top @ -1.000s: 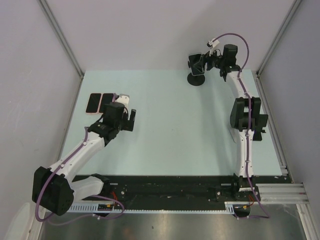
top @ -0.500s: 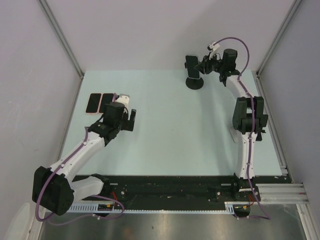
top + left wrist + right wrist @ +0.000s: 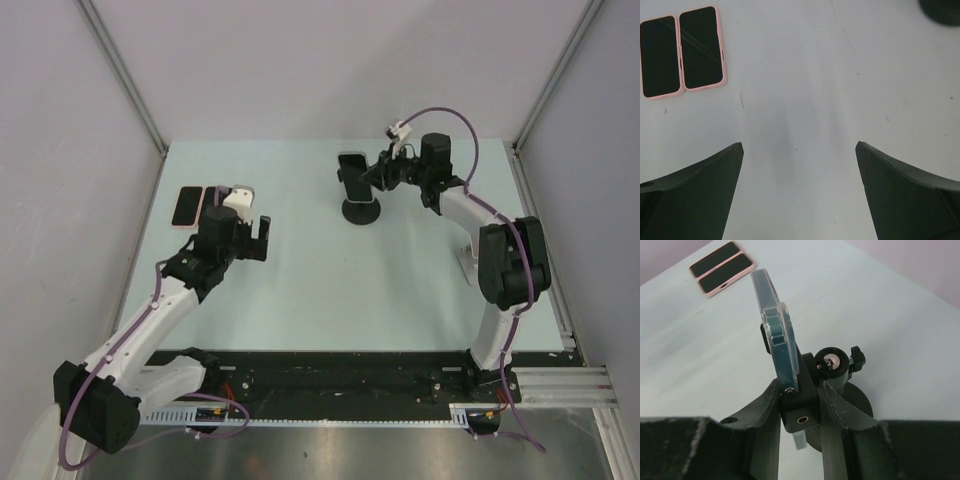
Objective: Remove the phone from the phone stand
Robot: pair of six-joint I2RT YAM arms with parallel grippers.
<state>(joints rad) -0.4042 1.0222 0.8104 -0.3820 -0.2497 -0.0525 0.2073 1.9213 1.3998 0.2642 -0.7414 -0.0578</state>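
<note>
The phone (image 3: 776,332), in a clear case and seen edge-on, stands upright in the black clamp (image 3: 802,412) of the phone stand. In the top view the phone (image 3: 351,167) rises over the stand's round base (image 3: 361,211), mid-table towards the back. My right gripper (image 3: 799,390) is shut on the stand's clamp just below the phone, one finger on each side. The stand's ball joint and knob (image 3: 834,364) sit right of the clamp. My left gripper (image 3: 799,145) hangs open over bare table at the left, with nothing between its fingers.
Two pink-cased phones (image 3: 660,56) (image 3: 701,47) lie flat side by side at the far left of the table (image 3: 300,270). Grey walls close in the back and both sides. The stand's base (image 3: 942,7) shows at the top right corner of the left wrist view.
My right gripper has closed on the stand's clamp. Stand and phone have moved left and nearer, away from the back right corner. My left arm has shifted slightly and stays open.
</note>
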